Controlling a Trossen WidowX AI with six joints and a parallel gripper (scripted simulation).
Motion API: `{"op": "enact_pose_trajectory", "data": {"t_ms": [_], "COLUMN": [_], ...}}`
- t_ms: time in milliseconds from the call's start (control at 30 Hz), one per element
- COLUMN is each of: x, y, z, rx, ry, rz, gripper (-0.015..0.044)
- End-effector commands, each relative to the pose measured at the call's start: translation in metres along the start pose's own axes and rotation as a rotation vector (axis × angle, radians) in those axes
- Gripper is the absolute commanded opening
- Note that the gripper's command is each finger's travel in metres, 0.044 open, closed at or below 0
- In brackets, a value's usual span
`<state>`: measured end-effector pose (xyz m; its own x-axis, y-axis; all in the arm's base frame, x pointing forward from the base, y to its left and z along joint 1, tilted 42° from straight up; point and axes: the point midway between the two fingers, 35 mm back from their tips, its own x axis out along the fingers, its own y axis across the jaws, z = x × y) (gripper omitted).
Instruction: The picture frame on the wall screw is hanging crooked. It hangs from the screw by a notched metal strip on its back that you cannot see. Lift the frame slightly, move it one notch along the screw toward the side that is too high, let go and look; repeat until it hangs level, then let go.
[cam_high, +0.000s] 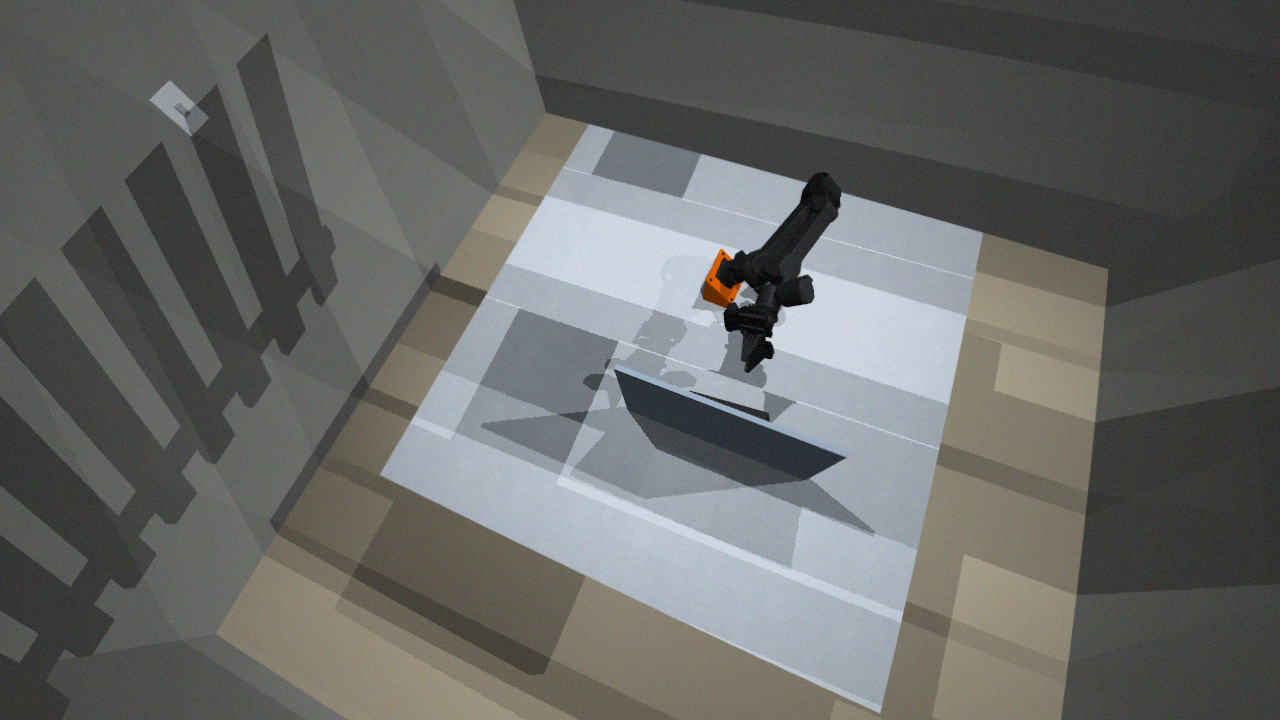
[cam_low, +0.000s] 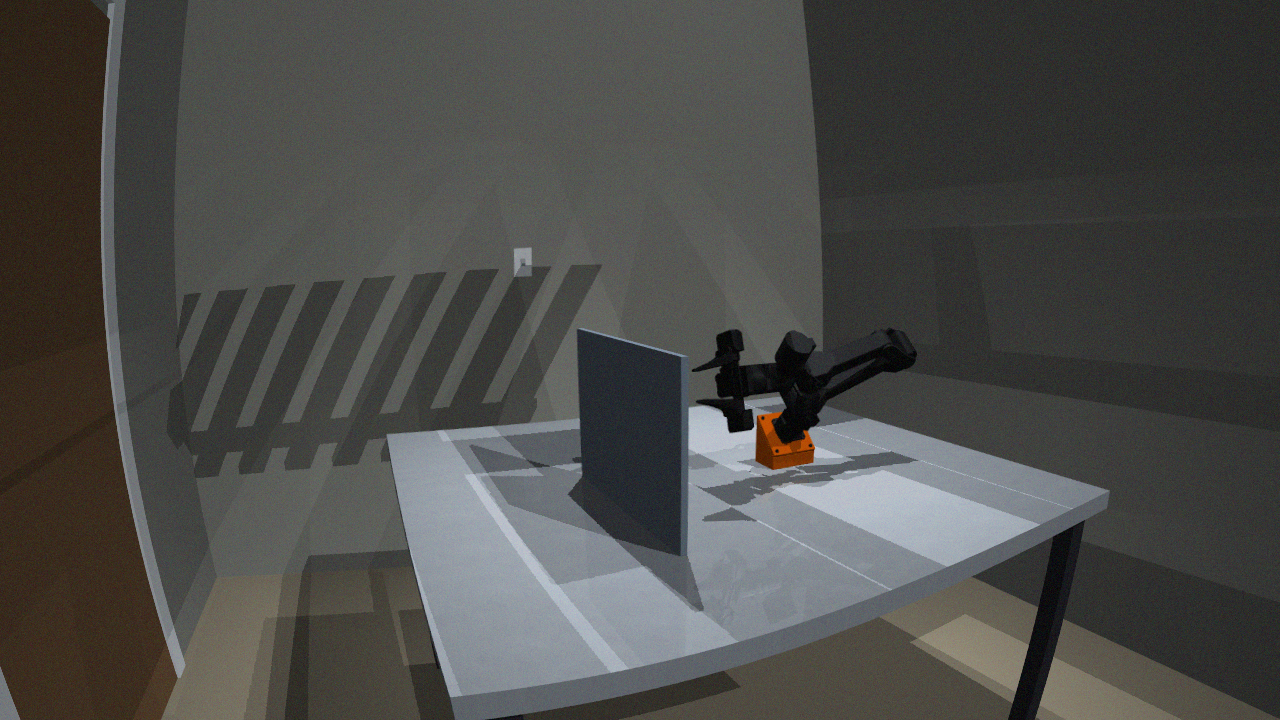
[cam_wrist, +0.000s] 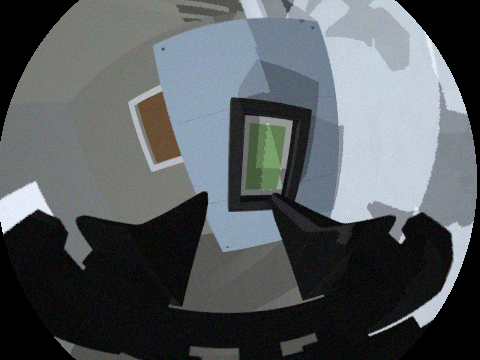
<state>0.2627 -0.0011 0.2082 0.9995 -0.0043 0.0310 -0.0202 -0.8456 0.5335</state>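
Note:
The picture frame, black with a green picture, hangs on the front of the upright blue panel. A black strip of the frame shows behind the panel in the top view. The wrist view is rolled, with the table on its right. Against the panel's edges the frame is tilted: its end nearest the fingers, the left end seen upright, is higher. The screw and notched strip are hidden. My gripper is open and empty, its fingers one above the other, short of the panel and frame.
The panel stands on the white table. The orange arm base is on the frame's side of the panel. A brown door and a wall switch are farther off. Striped shadows cross the wall.

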Motion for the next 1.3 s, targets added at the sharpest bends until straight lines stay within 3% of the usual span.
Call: {"op": "enact_pose_trajectory", "data": {"t_ms": [0, 300, 1267], "x": [0.018, 0.065, 0.087], "y": [0.003, 0.0, 0.001], "z": [-0.004, 0.002, 0.001], "rx": [-0.005, -0.005, -0.005], "ry": [0.002, 0.004, 0.005], "rz": [0.006, 0.008, 0.008], "gripper": [0.026, 0.026, 0.026]}}
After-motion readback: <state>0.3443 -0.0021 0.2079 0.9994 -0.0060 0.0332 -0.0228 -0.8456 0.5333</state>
